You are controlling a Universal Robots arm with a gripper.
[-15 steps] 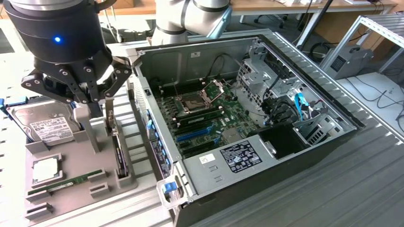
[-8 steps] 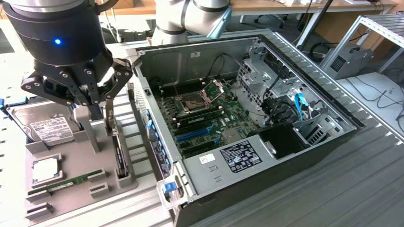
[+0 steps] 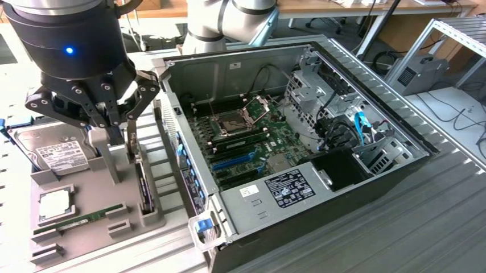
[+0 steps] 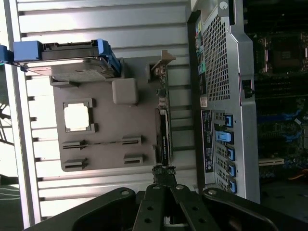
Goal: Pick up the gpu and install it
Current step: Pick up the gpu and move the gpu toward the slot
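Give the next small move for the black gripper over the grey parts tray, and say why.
Probably open the jaws. The black gripper hangs shut above the grey parts tray, while the thin dark gpu card stands on edge in that tray, apparently not gripped. Shut jaws could not straddle the card's top edge, so they likely need to spread before anything else.

Ribbed metal table [image 3: 425, 227]; wooden desk [image 3: 326, 8] behind; wire rack [image 3: 463, 25] beside.

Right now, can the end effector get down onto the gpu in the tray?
Probably yes. The gpu stands on edge in the gray tray, its top edge uncovered, and the end effector hangs above one end of it with nothing between. It is shut, though.
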